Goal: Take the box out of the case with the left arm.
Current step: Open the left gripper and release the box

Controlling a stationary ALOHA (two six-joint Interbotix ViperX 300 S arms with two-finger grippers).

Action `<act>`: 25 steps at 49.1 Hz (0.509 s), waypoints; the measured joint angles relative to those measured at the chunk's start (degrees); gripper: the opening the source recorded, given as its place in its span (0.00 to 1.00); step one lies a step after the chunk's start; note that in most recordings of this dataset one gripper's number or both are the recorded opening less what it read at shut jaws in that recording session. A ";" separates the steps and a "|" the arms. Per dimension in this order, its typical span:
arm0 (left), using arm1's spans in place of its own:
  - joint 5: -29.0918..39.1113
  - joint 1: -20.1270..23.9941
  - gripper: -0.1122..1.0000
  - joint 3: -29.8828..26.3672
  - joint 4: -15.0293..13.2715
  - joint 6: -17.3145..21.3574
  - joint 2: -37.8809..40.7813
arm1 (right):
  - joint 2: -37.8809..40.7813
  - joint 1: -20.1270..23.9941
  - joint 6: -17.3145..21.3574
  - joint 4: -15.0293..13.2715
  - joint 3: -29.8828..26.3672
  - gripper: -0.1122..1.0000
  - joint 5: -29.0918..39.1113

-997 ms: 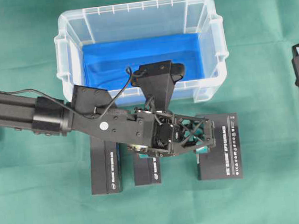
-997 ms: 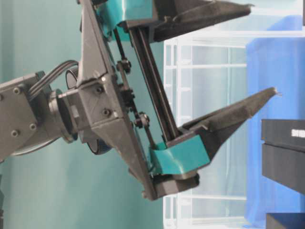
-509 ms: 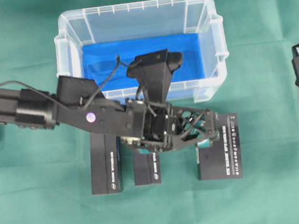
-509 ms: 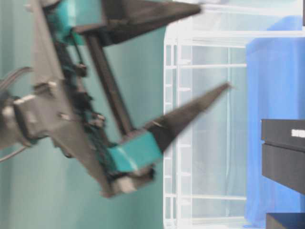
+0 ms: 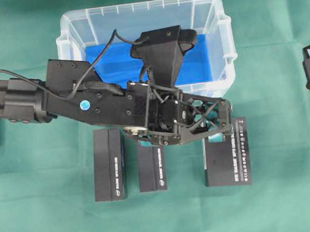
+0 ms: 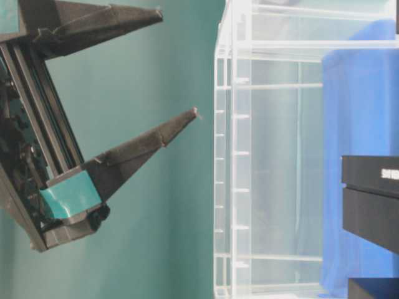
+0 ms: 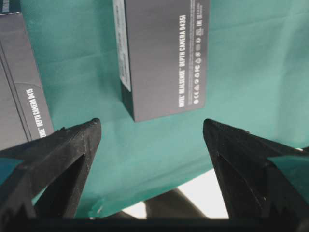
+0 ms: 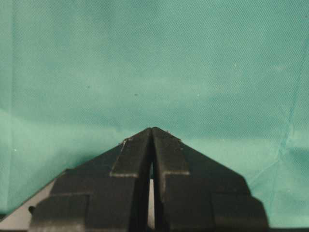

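Already three boxes lay on the bench in front of the case [image 5: 72,25], which seemed to hold only its blue liner [image 5: 106,66], though the arm hid part of its floor. We found the left hand [image 5: 224,121] wide open and gripping nothing, poised over the right box [image 5: 228,161]; in the wrist view its two fingers [image 7: 63,150] framed that box's near end without touching it. The right hand [image 8: 152,140] was closed on nothing, facing bare green cloth.

We judged the main risk to be the open fingers clipping the right box as the arm swung, nudging it askew or against the middle box [image 5: 152,171]. A low pull back toward the case could also catch a fingertip on the front rim and drag the tub. The loose cable over the wrist camera [image 5: 162,52] might snag, too.

On the right box we read "INTEL REALSENSE DEPTH CAMERA D435I", beside a row of small compliance marks and fine print too small to make out. The left box [image 5: 109,164] showed the words "DEPTH CAMERA" in the wrist view.
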 measured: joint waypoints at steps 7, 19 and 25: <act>0.09 0.00 0.92 0.00 -0.18 -0.09 0.00 | 0.00 0.00 0.00 0.00 0.00 0.09 0.00; 0.26 -0.88 0.92 2.20 -0.18 0.00 -1.49 | 0.00 0.00 0.00 0.00 0.00 0.09 0.00; 0.44 -2.02 0.92 5.27 -0.18 -0.09 -4.39 | 0.00 0.00 0.00 0.00 0.00 0.09 0.00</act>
